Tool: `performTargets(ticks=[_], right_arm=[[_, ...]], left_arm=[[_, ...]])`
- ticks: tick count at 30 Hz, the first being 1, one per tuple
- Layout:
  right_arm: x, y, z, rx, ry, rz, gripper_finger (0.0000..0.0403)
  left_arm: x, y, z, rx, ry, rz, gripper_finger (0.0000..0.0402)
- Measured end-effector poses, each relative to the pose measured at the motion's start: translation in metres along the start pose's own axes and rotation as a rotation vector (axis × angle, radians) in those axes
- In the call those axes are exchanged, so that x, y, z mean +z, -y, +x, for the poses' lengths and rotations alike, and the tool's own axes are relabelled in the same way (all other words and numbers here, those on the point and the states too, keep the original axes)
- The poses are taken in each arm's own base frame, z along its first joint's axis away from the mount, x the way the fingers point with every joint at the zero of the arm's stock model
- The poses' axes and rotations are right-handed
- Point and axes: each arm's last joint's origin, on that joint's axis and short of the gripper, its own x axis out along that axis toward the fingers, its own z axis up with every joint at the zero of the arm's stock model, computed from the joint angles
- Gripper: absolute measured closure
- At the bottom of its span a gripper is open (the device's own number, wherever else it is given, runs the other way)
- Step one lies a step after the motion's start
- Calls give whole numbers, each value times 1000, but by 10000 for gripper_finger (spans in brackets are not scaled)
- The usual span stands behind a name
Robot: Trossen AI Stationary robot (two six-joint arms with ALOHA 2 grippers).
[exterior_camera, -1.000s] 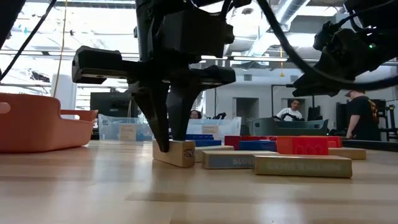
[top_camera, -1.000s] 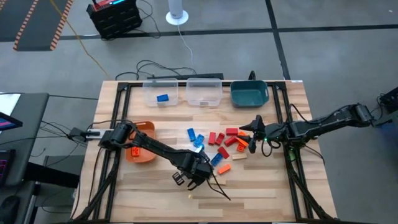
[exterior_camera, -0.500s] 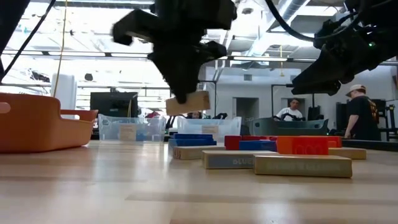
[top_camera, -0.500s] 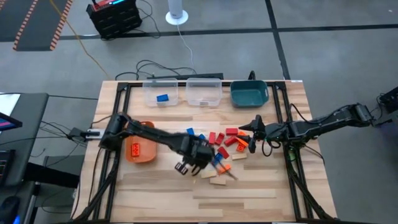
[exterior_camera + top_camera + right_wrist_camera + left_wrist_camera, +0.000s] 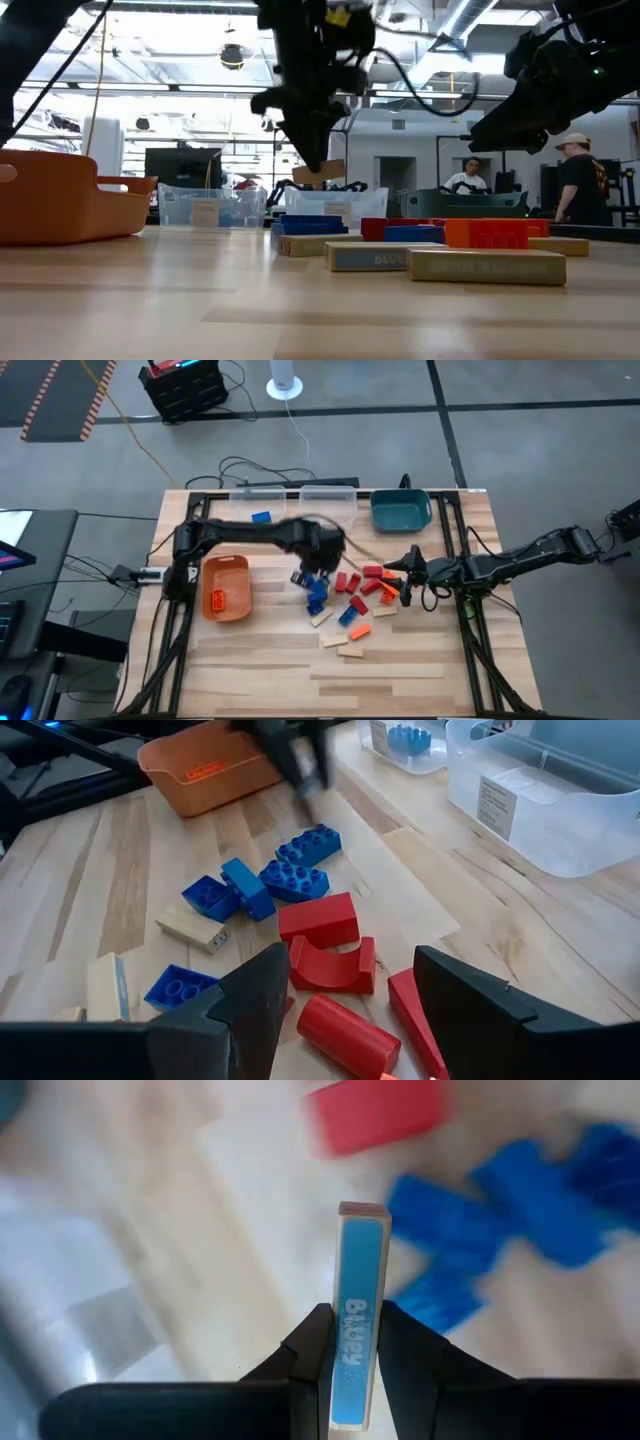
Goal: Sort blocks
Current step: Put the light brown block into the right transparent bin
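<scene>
My left gripper (image 5: pixel 312 568) hangs above the far left part of the block pile, shut on a pale tan wooden block (image 5: pixel 360 1270) with a blue printed face. That block also shows in the low view (image 5: pixel 322 172), in the air. The other blocks (image 5: pixel 350 598), blue, red, orange and tan, lie flat on the table's middle. My right gripper (image 5: pixel 405 575) hovers open over the pile's right side, touching nothing; red blocks (image 5: pixel 325 920) and blue blocks (image 5: pixel 300 850) lie ahead of its fingers. My left gripper pinches the tan block between its two fingers (image 5: pixel 312 1345), which lie on its two wide faces near the middle of its length. The narrow blue face points at the wrist camera. The fingers come from above, and the block is lifted clear below them (image 5: pixel 322 172), slightly tilted.
Two clear bins (image 5: pixel 258 510) (image 5: pixel 328 508) and a teal bin (image 5: pixel 400 510) stand along the far edge; a blue block lies in the left clear one. An orange bin (image 5: pixel 225 587) with an orange block sits at the left. People stand in the room beyond the table (image 5: pixel 580 190).
My left gripper has lifted the tan block clear of the table near the pile's near left side and swung quickly up and toward the far edge, toward the clear bins. It has stayed shut on the block. The right arm has kept still.
</scene>
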Motion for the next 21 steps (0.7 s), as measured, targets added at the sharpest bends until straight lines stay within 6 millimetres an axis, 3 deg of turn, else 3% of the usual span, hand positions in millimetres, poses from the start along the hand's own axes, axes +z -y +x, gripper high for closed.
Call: performTargets(ticks=[11, 15, 21], right_arm=[[0, 0, 0, 0, 0, 0, 153], [0, 0, 0, -3, 1, -7, 153], [1, 0, 0, -1, 6, -12, 153]], left_arm=[[-65, -95, 7, 183, 88, -195, 341], [-80, -114, 6, 234, 124, -250, 341], [-86, -129, 27, 282, 146, -344, 336]])
